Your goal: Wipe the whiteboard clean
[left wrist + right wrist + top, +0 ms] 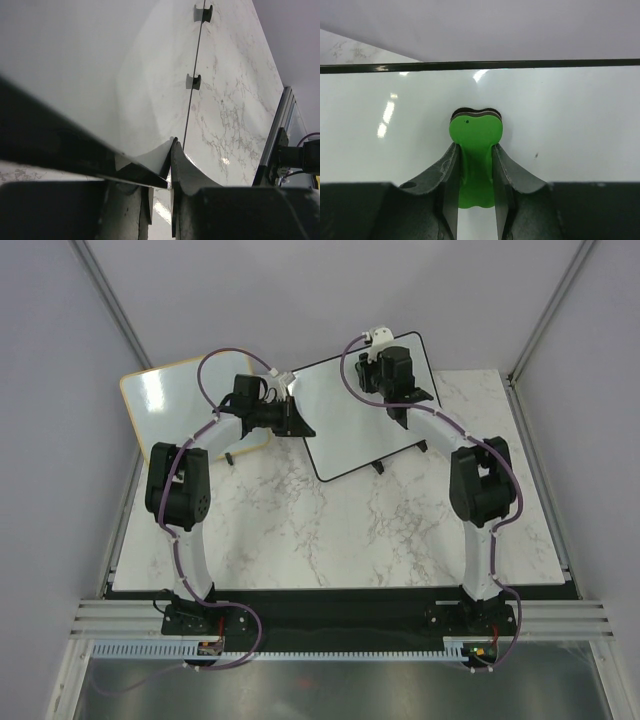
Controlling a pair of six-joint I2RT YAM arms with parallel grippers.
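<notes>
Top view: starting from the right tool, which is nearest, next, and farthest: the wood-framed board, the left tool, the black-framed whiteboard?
1. The whiteboard, right under the right tool and its eraser.
2. The left tool, gripping the whiteboard's left edge.
3. The wood-framed board, far left.

White marble-pattern table. On it: black-framed whiteboard, rear centre-right, tilted, two small black feet on near edge; wood-framed white board, rear left corner.
</notes>
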